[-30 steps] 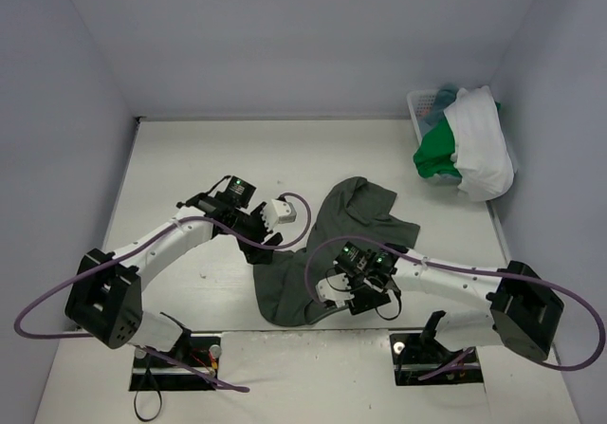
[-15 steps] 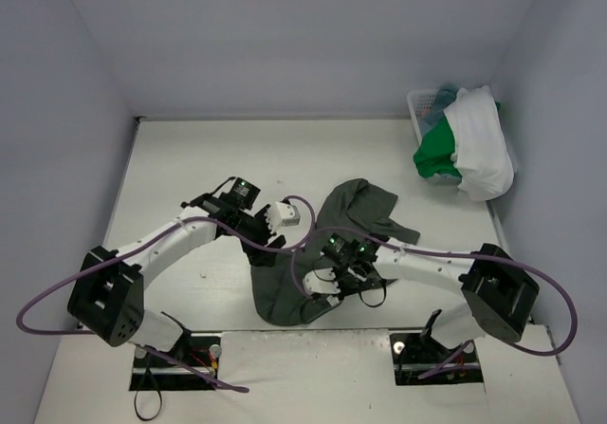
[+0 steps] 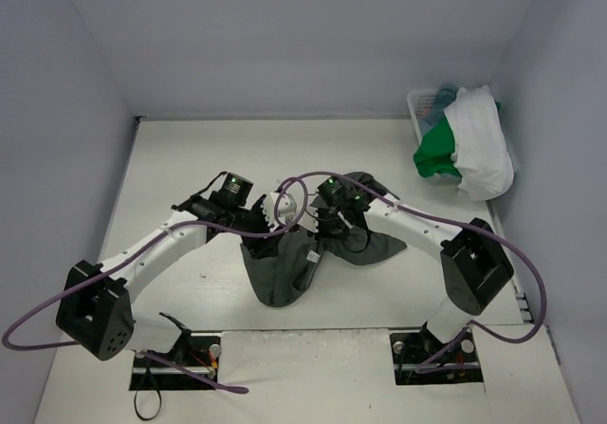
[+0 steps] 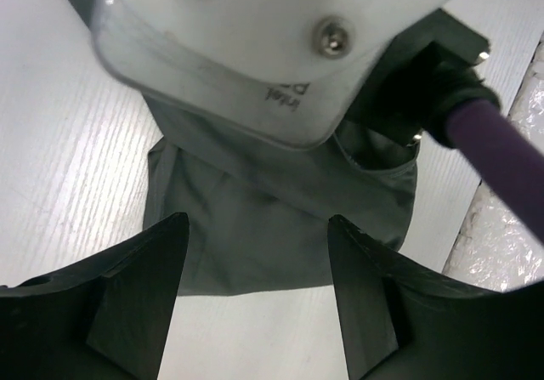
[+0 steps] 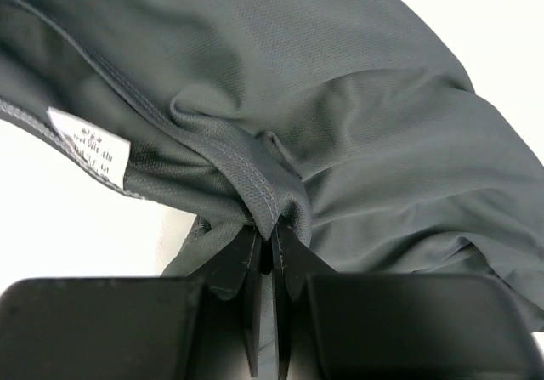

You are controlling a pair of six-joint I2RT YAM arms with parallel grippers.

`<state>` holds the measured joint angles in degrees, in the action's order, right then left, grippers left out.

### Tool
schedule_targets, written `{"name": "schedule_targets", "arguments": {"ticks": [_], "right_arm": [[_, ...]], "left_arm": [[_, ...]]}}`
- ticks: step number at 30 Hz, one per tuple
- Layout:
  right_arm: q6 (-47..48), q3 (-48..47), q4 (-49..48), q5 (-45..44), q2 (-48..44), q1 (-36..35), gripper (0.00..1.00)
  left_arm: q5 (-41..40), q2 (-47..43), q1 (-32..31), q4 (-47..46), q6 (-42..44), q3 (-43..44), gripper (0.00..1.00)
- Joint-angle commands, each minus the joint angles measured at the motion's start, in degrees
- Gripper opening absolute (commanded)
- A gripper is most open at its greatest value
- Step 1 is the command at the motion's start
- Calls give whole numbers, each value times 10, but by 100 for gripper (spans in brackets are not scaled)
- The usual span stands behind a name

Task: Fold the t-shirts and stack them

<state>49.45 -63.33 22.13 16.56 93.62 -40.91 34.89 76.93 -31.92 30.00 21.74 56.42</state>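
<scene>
A dark grey-green t-shirt (image 3: 285, 274) hangs bunched at the table's middle, its lower part trailing on the surface. My right gripper (image 3: 323, 222) is shut on a stitched hem of this shirt (image 5: 382, 133), pinched at the fingertips (image 5: 265, 227), with a white label (image 5: 89, 154) to the left. My left gripper (image 3: 273, 223) is close beside it, open. In the left wrist view its fingers (image 4: 136, 303) stand wide apart with the shirt (image 4: 255, 201) showing between their tips, hanging just beyond. More t-shirts, white (image 3: 479, 144), bright green (image 3: 436, 156) and teal-blue (image 3: 438, 104), are piled at the back right.
A white lattice basket (image 3: 418, 101) holds the piled shirts against the right wall. In the left wrist view the right wrist's white camera housing (image 4: 280, 48) and purple cable (image 4: 501, 167) fill the top. Purple cables loop over both arms.
My right gripper closed on the shirt's hem near the front edge, then carried it up and back toward the table's middle. The shirt went from spread flat to hanging bunched. My left gripper stayed open.
</scene>
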Motion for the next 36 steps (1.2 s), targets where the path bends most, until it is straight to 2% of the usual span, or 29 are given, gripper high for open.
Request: {"name": "schedule_targets", "arguments": {"ticks": [1,4,7,10,12,13,16,18,22,23,27,36], "right_arm": [[-55,-22,-19,15,-8,12,0],[-49,-11,-17,-7,-10,26,0],[-35,-5,-12,8,-13,102,0],[-11,3,-9,14,-31,141,0],[5,18,-2,16,-48,165,0],[9,25,2,17,-54,168,0],[20,54,3,11,-68,174,0],[21,60,4,13,-67,188,0],[19,51,3,50,-57,219,0],[16,49,2,53,-56,221,0],[2,37,-9,56,-24,225,0],[-29,-29,-5,103,54,253,0]], "left_arm": [[34,-11,-31,-10,2,-24,61],[36,-17,-47,-38,-5,-46,61],[13,-23,-51,-82,-3,-83,61],[-15,-20,-46,-110,-14,-90,61],[-11,-15,-6,-150,-58,-86,61],[36,-11,53,-179,-80,-82,61],[97,25,136,-195,-131,-45,61],[120,41,141,-196,-129,-40,61],[106,47,86,-222,-129,-73,61],[92,48,55,-202,-116,-67,61],[59,39,-1,-195,-72,-63,61],[-20,36,-84,-185,-28,-72,62]]}}
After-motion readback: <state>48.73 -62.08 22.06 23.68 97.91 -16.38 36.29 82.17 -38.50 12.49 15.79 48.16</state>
